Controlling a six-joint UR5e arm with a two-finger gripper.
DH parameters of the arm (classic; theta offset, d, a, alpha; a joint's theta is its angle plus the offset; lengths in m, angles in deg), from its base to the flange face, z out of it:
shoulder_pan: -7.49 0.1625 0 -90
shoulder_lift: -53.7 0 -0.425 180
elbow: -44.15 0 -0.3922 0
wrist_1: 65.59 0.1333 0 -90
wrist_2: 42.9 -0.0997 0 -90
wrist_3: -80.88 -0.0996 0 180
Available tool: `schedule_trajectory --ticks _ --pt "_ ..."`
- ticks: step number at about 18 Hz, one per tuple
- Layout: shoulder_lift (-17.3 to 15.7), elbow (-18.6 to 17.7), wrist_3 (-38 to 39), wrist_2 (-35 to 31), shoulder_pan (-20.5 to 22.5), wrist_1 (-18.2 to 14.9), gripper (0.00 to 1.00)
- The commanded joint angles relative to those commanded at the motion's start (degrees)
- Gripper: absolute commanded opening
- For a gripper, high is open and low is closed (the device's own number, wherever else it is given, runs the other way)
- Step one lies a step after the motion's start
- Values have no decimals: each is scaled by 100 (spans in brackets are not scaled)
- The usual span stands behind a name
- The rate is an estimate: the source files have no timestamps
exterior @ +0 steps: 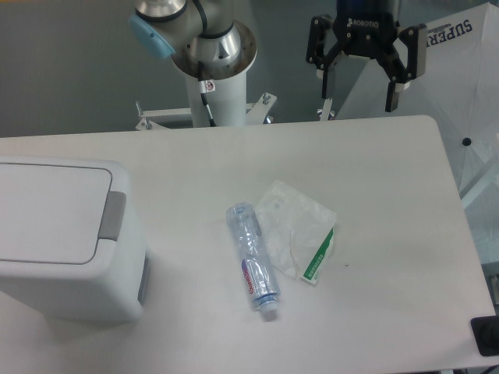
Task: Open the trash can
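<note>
The trash can [62, 241] is a large boxy white bin standing at the left edge of the table, its flat lid down and a grey push tab [112, 216] on its right side. My gripper [360, 97] hangs high over the table's far edge at the upper right, far from the bin. Its two fingers are spread wide apart, with nothing between them.
A clear plastic bottle [252, 259] lies on its side in the middle of the white table [390, 195]. A crumpled transparent wrapper [298, 228] with a green strip lies just right of it. The arm's base column [214, 70] rises behind the far edge.
</note>
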Motion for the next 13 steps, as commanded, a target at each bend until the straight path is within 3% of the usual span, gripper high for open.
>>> schedule_trajectory --ticks 5,8,11,13 --pt "-9 0 227 0 -17 0 100" --pt "-9 -61 1349 35 -157 0 100" --pt "131 -44 2335 61 -640 35 100" --pt "184 -61 3098 79 -887 236 100"
